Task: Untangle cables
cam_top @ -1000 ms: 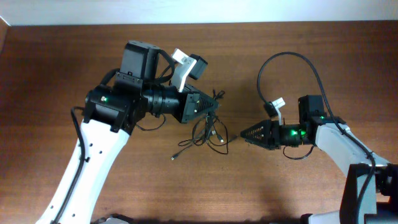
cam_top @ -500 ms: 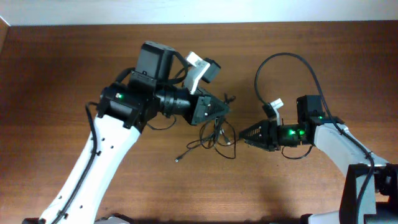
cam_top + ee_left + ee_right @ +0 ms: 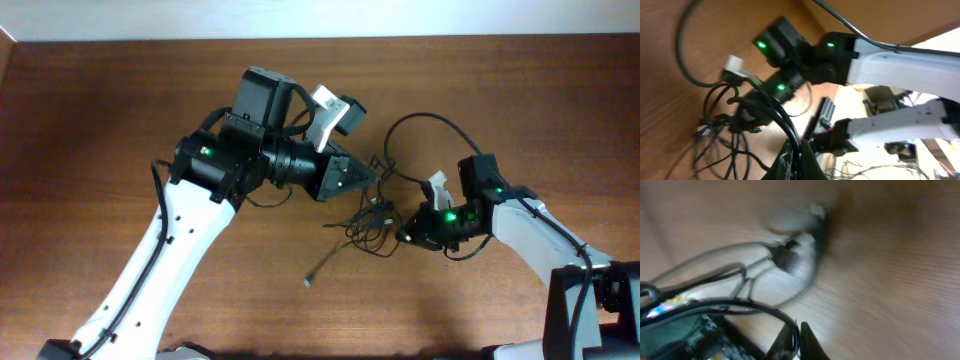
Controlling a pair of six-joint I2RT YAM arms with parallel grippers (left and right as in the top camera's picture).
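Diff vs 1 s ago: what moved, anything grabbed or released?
The left hand moved rightward in the overhead view, dragging the cables along; it looks shut on a strand. The right hand turned and shifted slightly down-frame, now at the tangle's edge; its grip is unclear. Nothing visibly released. The cables remain one tangle.

- The bench (image 3: 100,120) is showing reddish-brown wood with fine grain.
- The cables (image 3: 370,215) are showing black, with one plug tip (image 3: 309,283) glinting silver-grey below-left of them.
- Left of the cables, the left end effector (image 3: 365,177) is showing black, its pads (image 3: 790,162) dark grey.
- Right of the cables, the right end effector (image 3: 405,235) is showing black, with a green light (image 3: 449,216) glowing just beyond it.
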